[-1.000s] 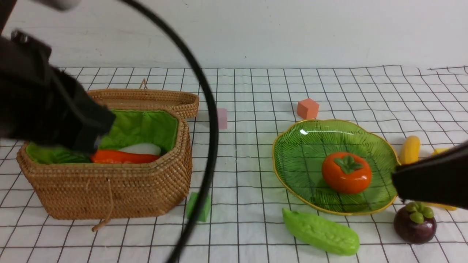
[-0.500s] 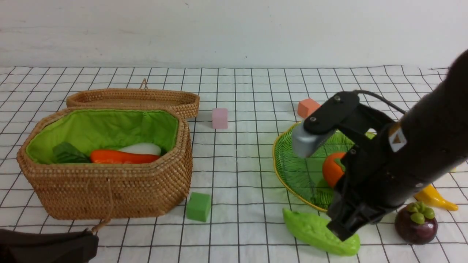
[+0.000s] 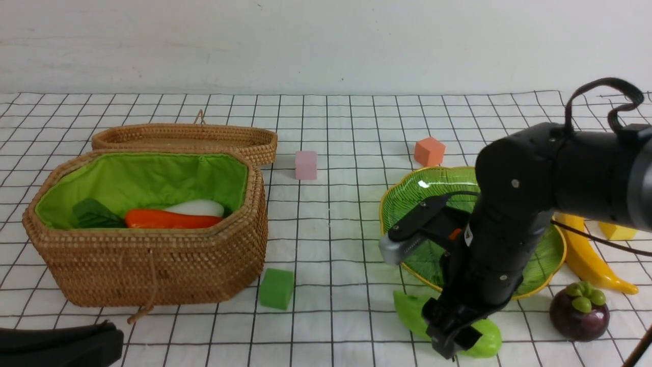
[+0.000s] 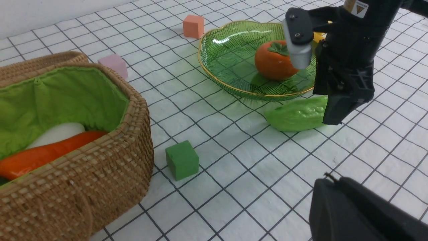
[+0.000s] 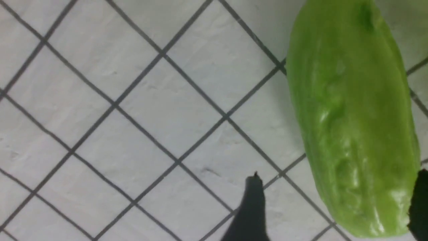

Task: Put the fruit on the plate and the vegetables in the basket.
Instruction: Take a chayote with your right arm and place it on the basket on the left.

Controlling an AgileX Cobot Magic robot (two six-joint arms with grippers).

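The bumpy light-green gourd [image 3: 410,312] lies on the cloth in front of the plate [image 3: 407,204]. My right gripper [image 3: 452,340] is open and low over it. In the right wrist view the gourd [image 5: 351,117] lies between the spread fingers of that gripper [image 5: 337,187]. The persimmon [image 4: 272,63] sits on the plate [image 4: 227,57]. The banana [image 3: 586,255] and mangosteen [image 3: 578,312] lie right of the plate. The basket [image 3: 153,270] holds the carrot [image 3: 168,219] and radish [image 3: 196,206]. My left gripper [image 4: 329,180] is shut and empty, raised at the front left [image 3: 61,346]. No eggplant shows.
The basket lid [image 3: 188,137] lies behind the basket. A green cube [image 3: 276,289] sits by the basket's front right corner. A pink cube [image 3: 306,164] and an orange cube [image 3: 429,151] sit further back. A yellow cube [image 3: 616,232] is beside the banana.
My left arm moved away from over the basket and down to the front left corner. My right arm swung in from the right, across the plate, and came down over the gourd.
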